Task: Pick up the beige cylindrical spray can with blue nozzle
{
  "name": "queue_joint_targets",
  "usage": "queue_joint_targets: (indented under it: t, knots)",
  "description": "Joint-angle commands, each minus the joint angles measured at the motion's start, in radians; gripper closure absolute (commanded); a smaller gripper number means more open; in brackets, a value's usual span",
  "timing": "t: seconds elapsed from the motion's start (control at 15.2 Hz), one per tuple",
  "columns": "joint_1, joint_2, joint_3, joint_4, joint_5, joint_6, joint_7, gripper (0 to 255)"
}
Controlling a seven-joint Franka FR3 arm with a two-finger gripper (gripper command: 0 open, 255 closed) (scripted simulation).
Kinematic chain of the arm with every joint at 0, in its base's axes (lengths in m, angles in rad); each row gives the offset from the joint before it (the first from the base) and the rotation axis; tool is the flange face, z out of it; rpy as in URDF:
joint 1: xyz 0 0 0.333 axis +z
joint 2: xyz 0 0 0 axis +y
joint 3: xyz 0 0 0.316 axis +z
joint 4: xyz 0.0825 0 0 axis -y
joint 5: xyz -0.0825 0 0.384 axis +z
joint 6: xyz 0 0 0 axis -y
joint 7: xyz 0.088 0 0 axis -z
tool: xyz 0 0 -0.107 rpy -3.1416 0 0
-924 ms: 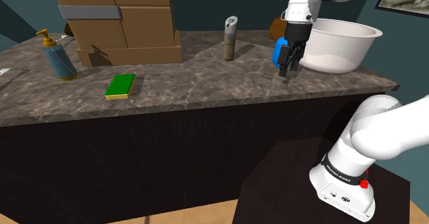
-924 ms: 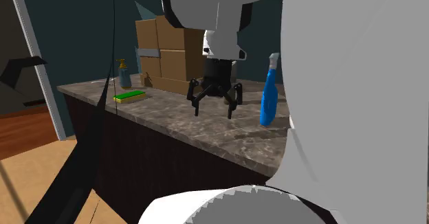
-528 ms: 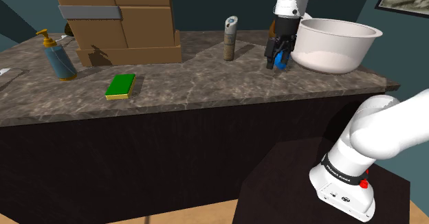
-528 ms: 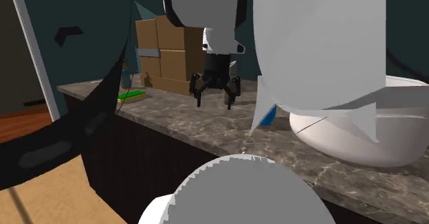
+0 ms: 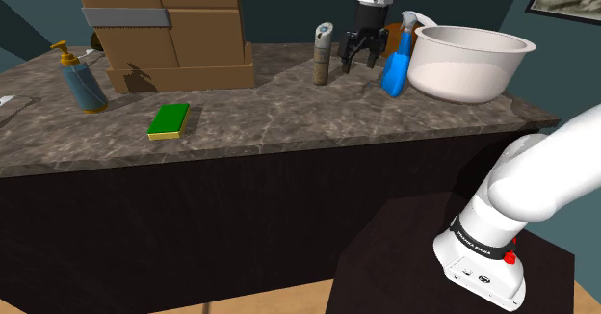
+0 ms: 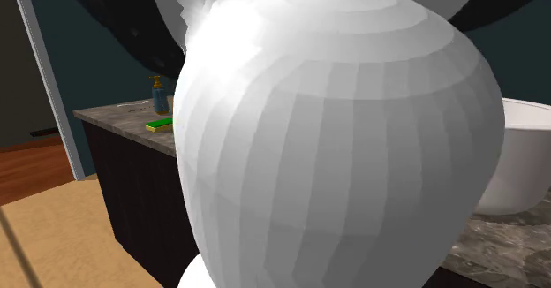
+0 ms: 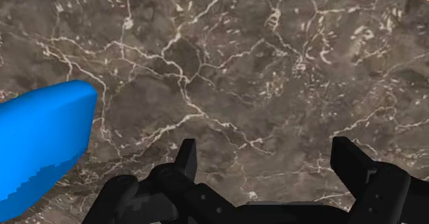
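A beige-brown cylindrical spray can [image 5: 323, 55] with a grey-blue top stands upright at the back of the marble counter [image 5: 289, 110]. My gripper [image 5: 358, 61] hangs open just off the can's right side in the shoulder view, between it and a blue spray bottle [image 5: 395, 64]. Nothing is between the fingers. In the wrist view the open gripper [image 7: 268, 162] looks down on bare marble [image 7: 227, 64], with the blue bottle [image 7: 41, 143] off to one side of one finger [image 7: 187, 158].
A white bowl [image 5: 467, 62] stands right of the blue bottle. Stacked cardboard boxes [image 5: 164, 23] stand left of the can. A green sponge [image 5: 169, 119] and a teal pump bottle [image 5: 82, 79] lie further left. My white arm [image 6: 335, 154] blocks the second exterior view.
The open gripper has moved to the shoulder view's left and further back, from in front of the bowl, past the blue bottle, to beside the can.
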Motion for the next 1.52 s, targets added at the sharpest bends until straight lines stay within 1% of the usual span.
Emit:
queue_joint_targets:
  t: [0.0,0.26,0.53,0.79,0.99,1.45]
  knots:
    - [-0.014,0.058,0.006,0.063,-0.019,0.021,0.038,0]
    - [-0.035,0.171,0.021,0.209,-0.061,0.036,0.119,0]
    - [-0.051,0.286,0.030,0.372,-0.110,0.031,0.198,0]
    - [-0.060,0.407,0.033,0.560,-0.164,0.005,0.272,0]
    - [-0.061,0.506,0.029,0.722,-0.206,-0.030,0.321,0]
    - [-0.063,0.470,0.026,0.580,-0.206,0.076,0.336,0]
